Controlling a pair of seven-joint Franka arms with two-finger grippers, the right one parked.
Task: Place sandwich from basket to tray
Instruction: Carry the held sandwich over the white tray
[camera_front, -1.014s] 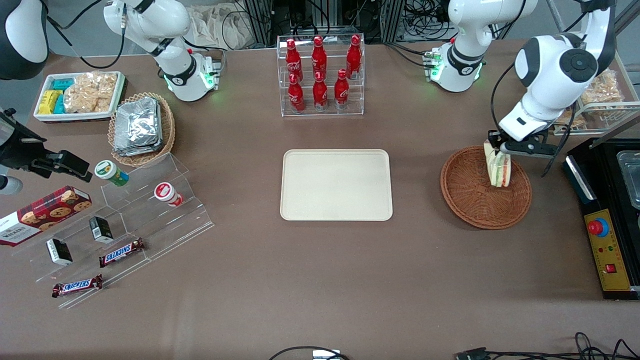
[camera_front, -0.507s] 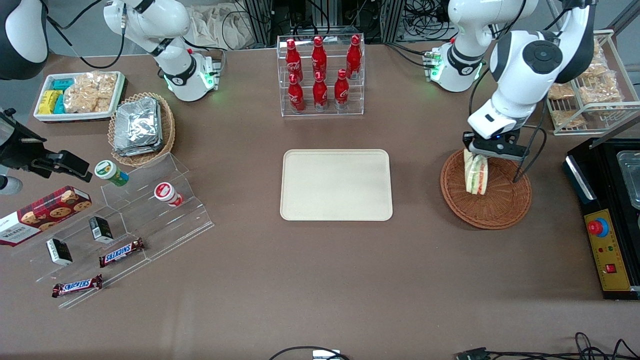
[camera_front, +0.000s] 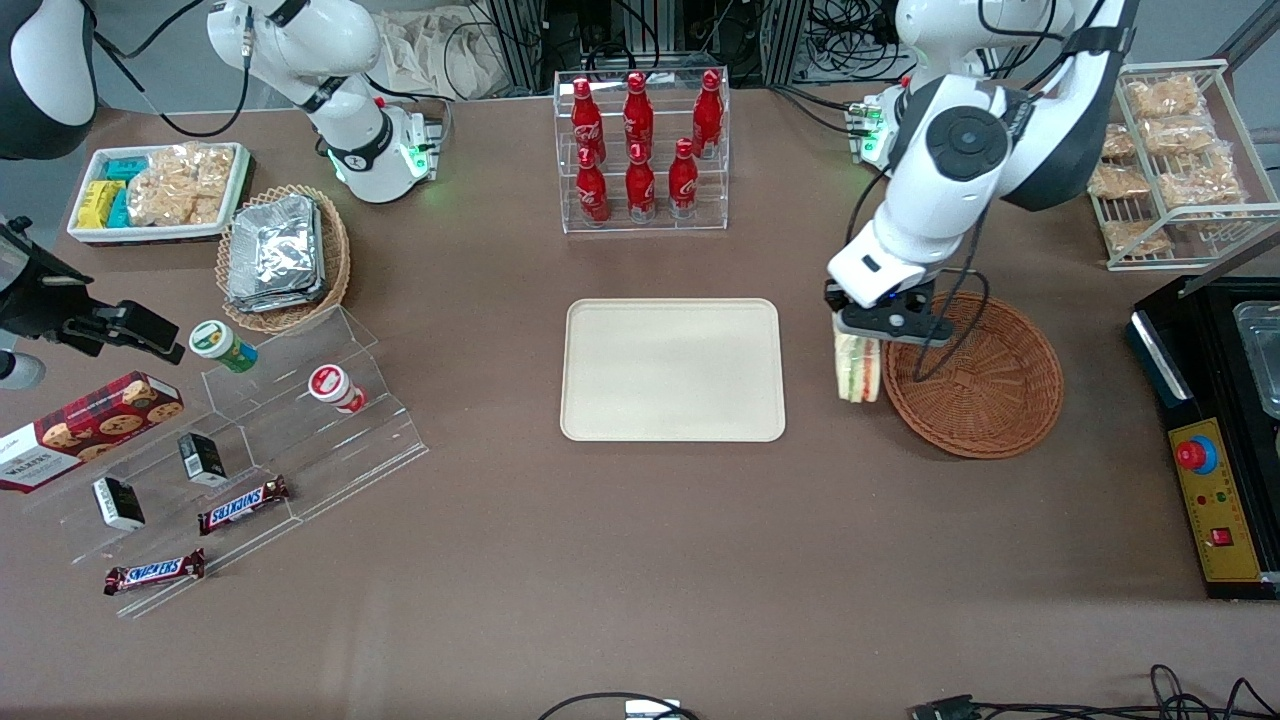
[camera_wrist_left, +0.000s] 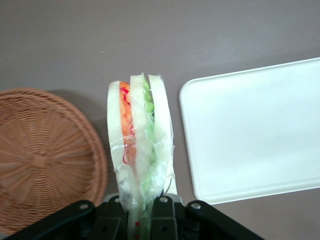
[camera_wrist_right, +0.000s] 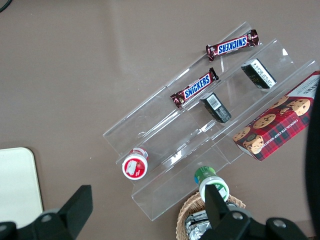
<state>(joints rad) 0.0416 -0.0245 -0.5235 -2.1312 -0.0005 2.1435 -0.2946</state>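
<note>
My left gripper (camera_front: 868, 333) is shut on the clear-wrapped sandwich (camera_front: 858, 366), which hangs upright above the table between the brown wicker basket (camera_front: 985, 385) and the cream-beige tray (camera_front: 672, 370). In the left wrist view the sandwich (camera_wrist_left: 139, 145) shows pale bread with orange, red and green layers, clamped in the gripper (camera_wrist_left: 142, 212), with the basket (camera_wrist_left: 45, 155) on one side and the tray (camera_wrist_left: 255, 130) on the other. The basket holds nothing.
A clear rack of red bottles (camera_front: 640, 150) stands farther from the front camera than the tray. A black control box (camera_front: 1215, 440) and a wire rack of snack bags (camera_front: 1165, 160) sit toward the working arm's end. A lighter basket of foil packets (camera_front: 283, 255) and clear stepped shelves (camera_front: 250, 440) lie toward the parked arm's end.
My gripper has carried the sandwich up out of the basket and sideways toward the tray; it now hangs over the bare table just past the basket's rim.
</note>
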